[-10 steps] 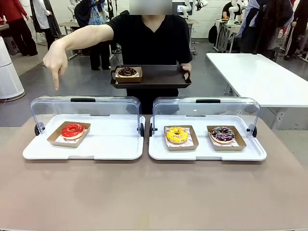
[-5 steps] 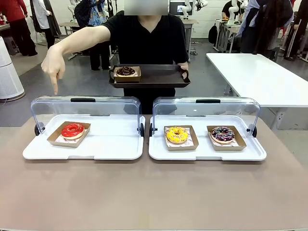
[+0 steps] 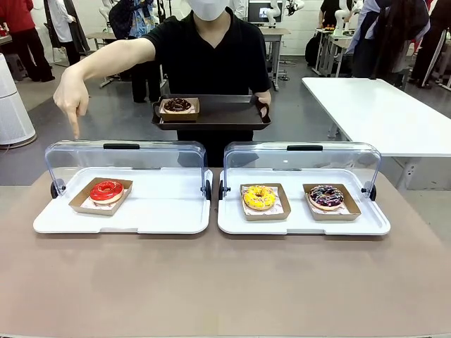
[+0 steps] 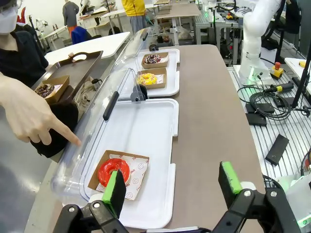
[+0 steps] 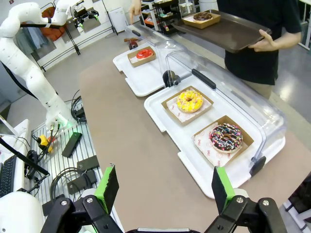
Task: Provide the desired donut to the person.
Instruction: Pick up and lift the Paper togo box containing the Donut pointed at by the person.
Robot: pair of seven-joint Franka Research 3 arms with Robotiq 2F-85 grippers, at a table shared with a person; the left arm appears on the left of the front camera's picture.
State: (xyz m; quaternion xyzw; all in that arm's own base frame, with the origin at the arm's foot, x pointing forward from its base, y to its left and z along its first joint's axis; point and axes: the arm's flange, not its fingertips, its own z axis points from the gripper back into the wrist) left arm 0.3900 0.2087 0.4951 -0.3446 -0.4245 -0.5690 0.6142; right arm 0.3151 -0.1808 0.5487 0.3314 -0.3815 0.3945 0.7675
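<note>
Lid (image 3: pixel 141 158) upright behind red donut (image 3: pixel 106 190); left hand (image 4: pixel 172 179) and right hand (image 5: pixel 165 180) released

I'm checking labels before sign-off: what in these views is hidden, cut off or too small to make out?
1. Left wrist view: the left pincer covers part of the red donut.
2. Left wrist view: print on its paper liner is too small to read.
3. Right wrist view: the top edge crops the person's pointing hand.
4. Front view: the brown tray hides most of the person's other hand.
</note>
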